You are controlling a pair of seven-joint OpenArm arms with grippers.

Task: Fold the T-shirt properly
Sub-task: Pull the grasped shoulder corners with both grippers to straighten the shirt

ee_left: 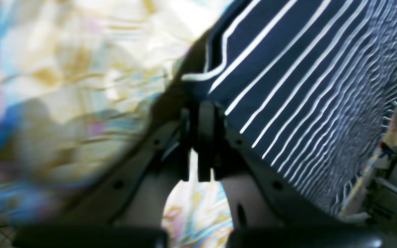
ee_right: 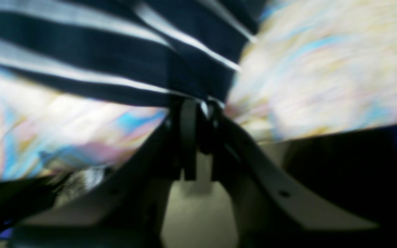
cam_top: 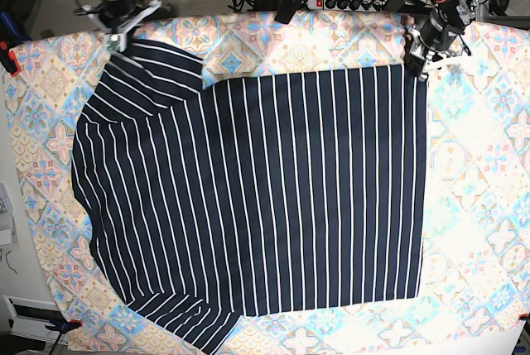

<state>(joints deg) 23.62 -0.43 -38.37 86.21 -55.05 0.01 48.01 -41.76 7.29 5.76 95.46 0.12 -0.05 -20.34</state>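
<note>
T-shirt point(cam_top: 257, 198) lay spread flat on the tablecloth point(cam_top: 489, 189), covering most of it, stripes running away from the base camera. We had both grippers at its far edge: the left gripper point(cam_top: 416, 64) clamped on the far hem corner, the right gripper point(cam_top: 116, 43) pinching the far sleeve's tip. Both wrist views showed jaws closed on striped fabric. We judged these 2 holds were chosen so the far edge could be lifted and carried over the shirt for a fold. We could read no brand, label or writing.
</note>
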